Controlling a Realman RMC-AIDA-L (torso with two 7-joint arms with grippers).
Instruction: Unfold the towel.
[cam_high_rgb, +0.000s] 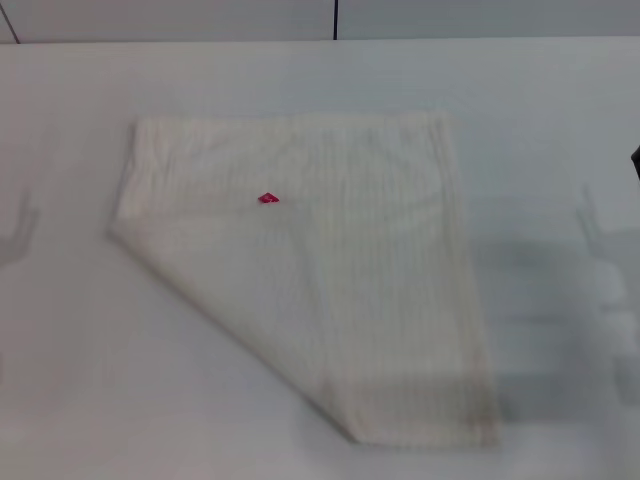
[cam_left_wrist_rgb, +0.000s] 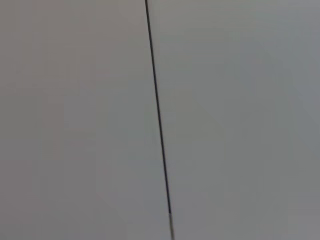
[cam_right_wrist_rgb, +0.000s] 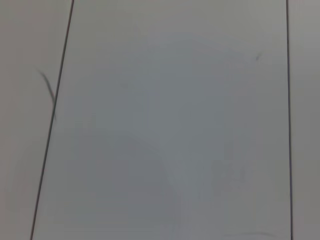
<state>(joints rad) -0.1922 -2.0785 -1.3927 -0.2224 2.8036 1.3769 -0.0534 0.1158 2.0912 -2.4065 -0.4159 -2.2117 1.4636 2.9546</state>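
White table (cam_high_rgb: 560, 120) bears the towel (cam_high_rgb: 330, 270), one corner folded; neither hand visible.

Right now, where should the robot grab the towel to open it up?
Probably the folded-over corner with the red tag, lying on top of the towel. Pinch it from above and draw it toward the near left, across the slanted fold edge. Neither gripper is in view.

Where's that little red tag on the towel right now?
In the head view, the red tag lies on top of the towel, left of its middle toward the far edge, at the tip of the folded-over corner.
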